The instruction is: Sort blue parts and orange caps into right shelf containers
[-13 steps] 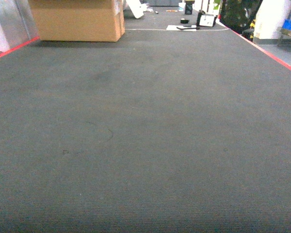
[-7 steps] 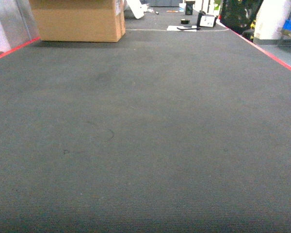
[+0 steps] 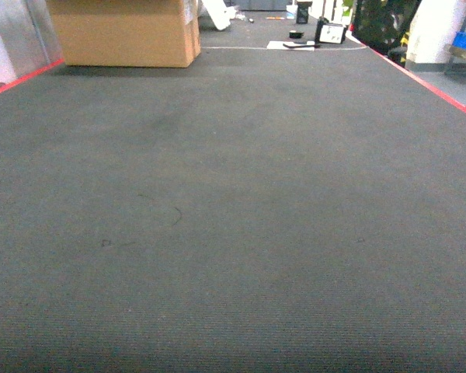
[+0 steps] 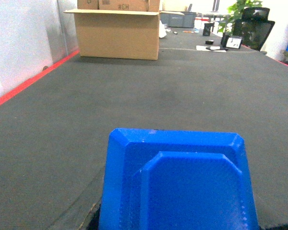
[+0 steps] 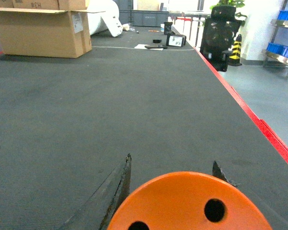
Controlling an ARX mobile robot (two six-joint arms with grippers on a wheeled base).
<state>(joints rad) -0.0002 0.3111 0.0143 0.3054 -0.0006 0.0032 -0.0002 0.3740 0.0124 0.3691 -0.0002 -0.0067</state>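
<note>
Right wrist view: right gripper (image 5: 170,191) pinching orange cap (image 5: 189,203). Left wrist: blue part (image 4: 180,184) fills foreground, left gripper hidden, state unclear. Head: bare mat (image 3: 233,217).

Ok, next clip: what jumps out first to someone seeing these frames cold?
Two bright colours against a wide dark grey mat: a blue part fills the bottom of the left wrist view, and an orange cap, holes in its flat end, sits between the right gripper's fingers in the right wrist view. Beyond those, a big cardboard box stands at the far left, and the head view shows neither arm.
</note>
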